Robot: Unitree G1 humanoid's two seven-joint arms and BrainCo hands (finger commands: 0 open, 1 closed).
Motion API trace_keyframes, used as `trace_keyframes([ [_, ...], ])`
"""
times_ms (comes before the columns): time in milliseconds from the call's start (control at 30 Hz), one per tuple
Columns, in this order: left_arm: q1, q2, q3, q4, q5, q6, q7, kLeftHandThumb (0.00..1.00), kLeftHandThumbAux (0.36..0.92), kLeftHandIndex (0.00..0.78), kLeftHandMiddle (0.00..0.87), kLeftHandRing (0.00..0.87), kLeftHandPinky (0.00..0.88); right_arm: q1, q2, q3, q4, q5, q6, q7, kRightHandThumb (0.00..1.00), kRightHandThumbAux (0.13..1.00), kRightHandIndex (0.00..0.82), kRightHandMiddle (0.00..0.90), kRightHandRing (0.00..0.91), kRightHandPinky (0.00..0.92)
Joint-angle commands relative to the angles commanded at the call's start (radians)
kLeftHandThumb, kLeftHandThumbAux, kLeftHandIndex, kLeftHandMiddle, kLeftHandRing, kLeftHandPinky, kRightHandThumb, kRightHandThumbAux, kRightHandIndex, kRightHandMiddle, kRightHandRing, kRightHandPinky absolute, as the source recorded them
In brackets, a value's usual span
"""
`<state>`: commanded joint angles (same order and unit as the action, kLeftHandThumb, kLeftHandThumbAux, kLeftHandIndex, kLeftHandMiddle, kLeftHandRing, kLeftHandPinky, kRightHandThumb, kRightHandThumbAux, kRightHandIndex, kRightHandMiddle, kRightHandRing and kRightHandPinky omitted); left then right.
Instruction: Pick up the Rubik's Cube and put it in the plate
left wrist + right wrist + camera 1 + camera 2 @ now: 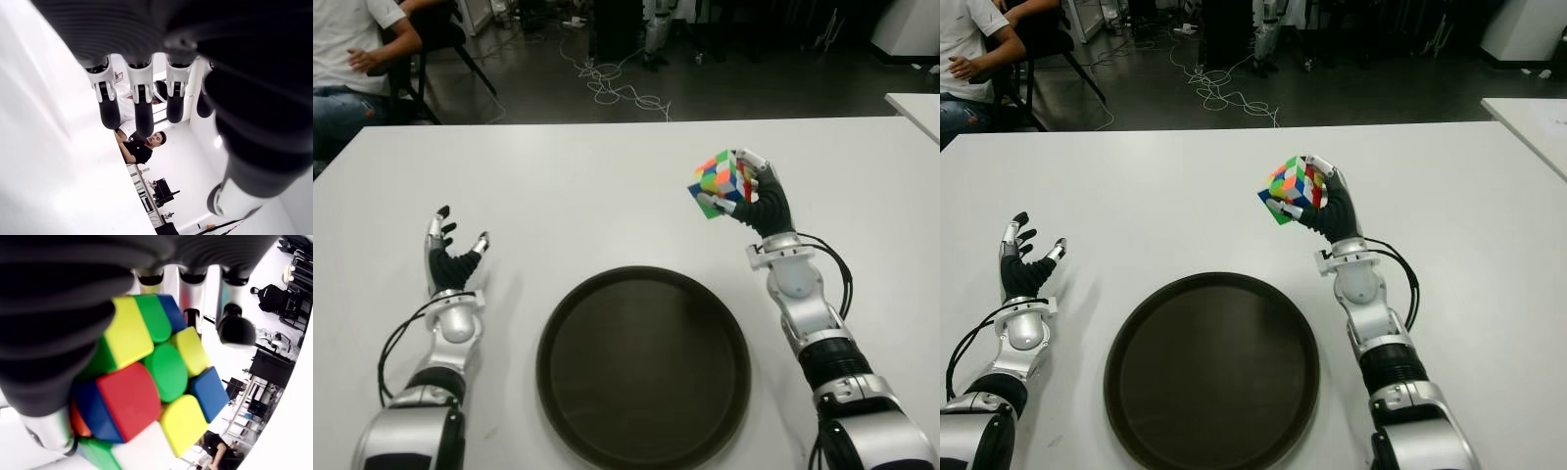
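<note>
Right hand [759, 201] grasping Rubik's Cube [718, 183] above table [587, 196], left hand [450, 257] fingers relaxed, dark plate [643, 367] bare

A: What surface fills the foreground?

B: A broad white matte tabletop [607, 186], its far edge running straight across the upper part of the scene. A second white table corner [915, 106] shows at the far right, set apart from the first.

A: And beyond the far edge?

B: A dark grey floor [754, 88] carrying a tangle of pale loose cables [612, 83], which lies near the middle. At the far left, a seated person in a white T-shirt and blue jeans [347, 59] occupies a black chair [435, 39]. Dark equipment stands along the back, too dim to identify. A pale rounded object [911, 24] sits at the far right.
</note>
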<state>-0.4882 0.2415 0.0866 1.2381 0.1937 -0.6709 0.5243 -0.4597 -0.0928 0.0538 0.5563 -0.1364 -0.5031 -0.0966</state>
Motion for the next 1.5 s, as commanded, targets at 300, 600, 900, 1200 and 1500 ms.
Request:
trace_keyframes([
  [300, 0.001, 0.001, -0.003, -0.001, 0.008, 0.000, 0.008, 0.000, 0.763, 0.096, 0.122, 0.128, 0.121, 0.040, 0.029, 0.012, -0.104, 0.017, 0.080, 0.062, 0.433, 0.766, 0.668, 0.832, 0.842, 0.828],
  [600, 0.001, 0.000, -0.007, -0.002, 0.012, -0.002, 0.017, 0.000, 0.785, 0.107, 0.120, 0.123, 0.117, 0.075, 0.045, 0.048, -0.180, 0.017, 0.123, 0.132, 0.422, 0.773, 0.679, 0.820, 0.828, 0.819],
  [900, -0.001, -0.001, -0.002, -0.002, 0.002, -0.003, 0.005, 0.000, 0.770, 0.107, 0.123, 0.130, 0.130, 0.090, 0.047, 0.086, -0.191, 0.004, 0.126, 0.184, 0.453, 0.755, 0.626, 0.815, 0.827, 0.814],
  [1200, -0.001, 0.001, -0.005, -0.001, 0.007, 0.003, 0.009, 0.000, 0.800, 0.108, 0.135, 0.137, 0.124, 0.156, 0.010, 0.177, -0.287, 0.019, 0.190, 0.349, 0.293, 0.771, 0.652, 0.817, 0.838, 0.829],
  [1500, -0.002, -0.001, 0.001, 0.002, -0.003, 0.015, 0.000, 0.000, 0.761, 0.099, 0.123, 0.125, 0.115, 0.161, -0.018, 0.197, -0.307, 0.062, 0.225, 0.494, 0.181, 0.774, 0.678, 0.831, 0.851, 0.840],
])
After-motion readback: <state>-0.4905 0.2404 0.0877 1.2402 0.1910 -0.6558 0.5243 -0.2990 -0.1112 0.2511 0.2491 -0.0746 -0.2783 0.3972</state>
